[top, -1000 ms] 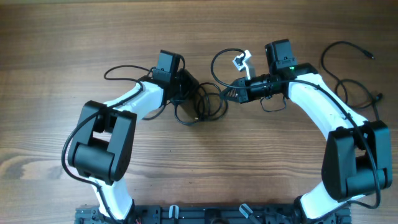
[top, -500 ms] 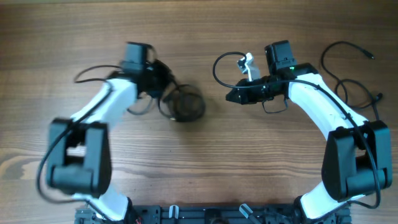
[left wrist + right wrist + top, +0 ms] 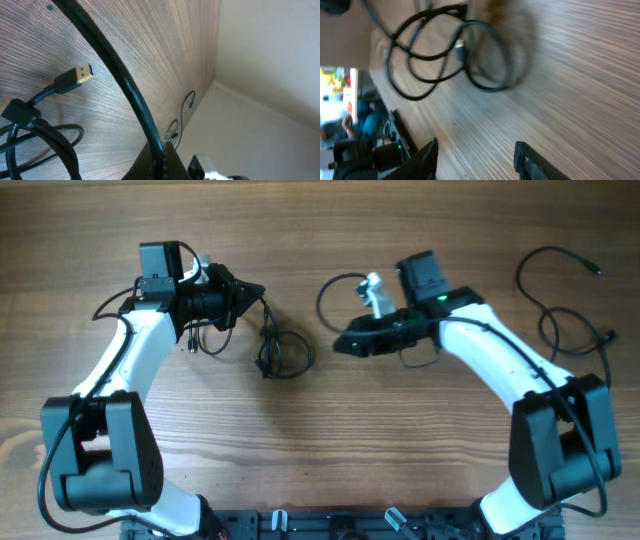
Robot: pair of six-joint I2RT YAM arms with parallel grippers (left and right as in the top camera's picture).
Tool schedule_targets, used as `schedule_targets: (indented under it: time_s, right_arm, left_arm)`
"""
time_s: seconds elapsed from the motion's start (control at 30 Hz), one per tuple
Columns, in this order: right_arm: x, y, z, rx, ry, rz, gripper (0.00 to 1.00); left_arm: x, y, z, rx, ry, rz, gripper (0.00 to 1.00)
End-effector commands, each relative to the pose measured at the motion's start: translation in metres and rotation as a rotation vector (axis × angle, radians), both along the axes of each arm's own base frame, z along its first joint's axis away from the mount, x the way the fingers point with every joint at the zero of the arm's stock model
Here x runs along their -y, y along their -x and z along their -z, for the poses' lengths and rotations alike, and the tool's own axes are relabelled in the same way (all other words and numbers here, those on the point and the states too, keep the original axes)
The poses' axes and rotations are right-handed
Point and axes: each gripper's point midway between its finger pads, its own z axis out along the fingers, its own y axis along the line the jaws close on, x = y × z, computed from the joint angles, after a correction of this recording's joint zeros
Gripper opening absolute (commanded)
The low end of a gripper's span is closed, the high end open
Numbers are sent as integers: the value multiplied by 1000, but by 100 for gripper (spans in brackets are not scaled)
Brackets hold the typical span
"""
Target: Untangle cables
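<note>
A small coil of black cable [image 3: 268, 350] lies on the wood left of centre, and one strand rises from it into my left gripper [image 3: 246, 294]. That gripper is shut on the strand. In the left wrist view the cable [image 3: 117, 75] runs straight into the closed jaws of the left gripper [image 3: 161, 161], with a USB plug [image 3: 80, 75] beside it. My right gripper [image 3: 343, 343] stands open over bare wood, to the right of the coil. A loose cable loop [image 3: 325, 288] curves just behind it. The right wrist view shows the right gripper [image 3: 477, 160] holding nothing, with the coil [image 3: 455, 50] ahead of it.
Another black cable [image 3: 522, 280] winds across the far right of the table, behind the right arm. The wooden tabletop [image 3: 320, 440] spreads between both arms. A dark rail [image 3: 320, 525] runs along the front edge.
My left gripper shut on a strand and swung left, dragging the coil with it. My right gripper opened and shifted left.
</note>
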Motion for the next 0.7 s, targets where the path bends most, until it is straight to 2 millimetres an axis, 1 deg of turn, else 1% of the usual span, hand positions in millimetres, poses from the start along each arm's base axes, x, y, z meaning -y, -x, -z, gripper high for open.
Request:
schedule_targets:
  time_s: [0.0, 0.07, 0.13, 0.2, 0.27, 0.37, 0.43, 0.53, 0.6, 0.67]
  right_arm:
    - [-32, 22, -5, 13, -45, -97, 56]
    - [-47, 31, -6, 18, -51, -128, 59]
    - [-62, 40, -4, 24, -25, -138, 60]
    - [-69, 39, 2, 33, 30, -95, 60]
    - [-75, 34, 9, 58, 98, -22, 60]
    - [-85, 30, 12, 96, 145, 45, 61]
    - [-85, 24, 16, 120, 198, 124, 61]
    - [-79, 13, 21, 170, 274, 226, 60]
    - [-77, 10, 21, 180, 283, 247, 61]
    - [-79, 9, 20, 184, 276, 248, 60]
  left_arm:
    - [5, 1, -9, 33, 14, 33, 4]
    - [5, 1, -9, 33, 14, 33, 4]
    - [5, 1, -9, 29, 15, 33, 4]
    - [5, 2, -9, 29, 15, 34, 4]
    - [5, 2, -8, 20, 19, 30, 4]
    - [6, 8, -4, -80, 54, -13, 4]
    - [8, 13, -4, -123, 87, -16, 4]
    - [20, 22, -17, -146, 187, 38, 4]
    - [27, 27, -26, -181, 259, 61, 4]
    - [29, 29, -30, -203, 291, 66, 4]
